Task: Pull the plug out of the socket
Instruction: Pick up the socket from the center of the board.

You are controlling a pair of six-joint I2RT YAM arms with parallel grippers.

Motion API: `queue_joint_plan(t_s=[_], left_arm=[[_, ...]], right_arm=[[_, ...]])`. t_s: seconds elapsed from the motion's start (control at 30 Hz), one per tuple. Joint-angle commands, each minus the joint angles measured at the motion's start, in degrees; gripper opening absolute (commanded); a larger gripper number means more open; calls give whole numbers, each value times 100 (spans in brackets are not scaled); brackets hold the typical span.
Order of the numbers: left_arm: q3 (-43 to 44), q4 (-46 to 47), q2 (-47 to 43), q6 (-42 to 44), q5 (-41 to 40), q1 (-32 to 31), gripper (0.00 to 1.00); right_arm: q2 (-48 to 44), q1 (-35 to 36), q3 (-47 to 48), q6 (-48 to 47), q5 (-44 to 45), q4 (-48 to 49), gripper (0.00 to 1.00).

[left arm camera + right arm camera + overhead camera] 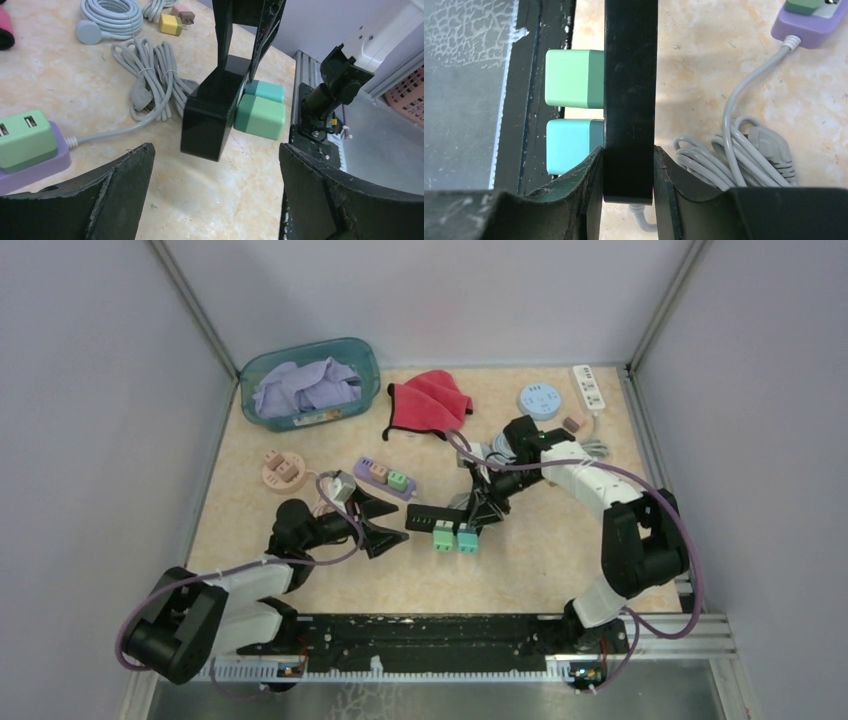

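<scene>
My right claw (629, 162): clenched on the long black plastic socket strip (630, 75)
My left claw (395, 524): spread wide at the strip's 9 o'clock, not touching
Plugs: square green plastic plug (443, 538) and square teal plastic plug (467, 539), both seated on the strip's 6 o'clock side

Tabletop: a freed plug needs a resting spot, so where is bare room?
Bare: the near patch between the two plugs and the right arm, up to the front rail. Crowded: around the black strip, held by the right end effector, with grey cables behind.

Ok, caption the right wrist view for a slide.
Jaws shut on black socket strip, green plug and teal plug seated.
</scene>
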Motion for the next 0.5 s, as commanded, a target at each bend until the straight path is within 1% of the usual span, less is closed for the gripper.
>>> queue_joint_plan(t_s=[0.0,0.13,0.27,0.37,0.47], left_arm=[[-147,1236,266,538,193,-57,99],[31,1436,626,640,598,-253,99],[342,1176,998,888,772,-667,96],[579,757,1206,1125,815,-877,86],[640,694,1277,1156,842,-890,75]], right_arm=[[-324,10,337,-1008,-728,-678,0],[-334,10,278,-1362,-828,-864,0],[-246,34,313,-1584,-872,-1052,0],[-203,41,336,-1649,-870,-1131,0],[-202,52,322,-1655,-852,-1121,0]])
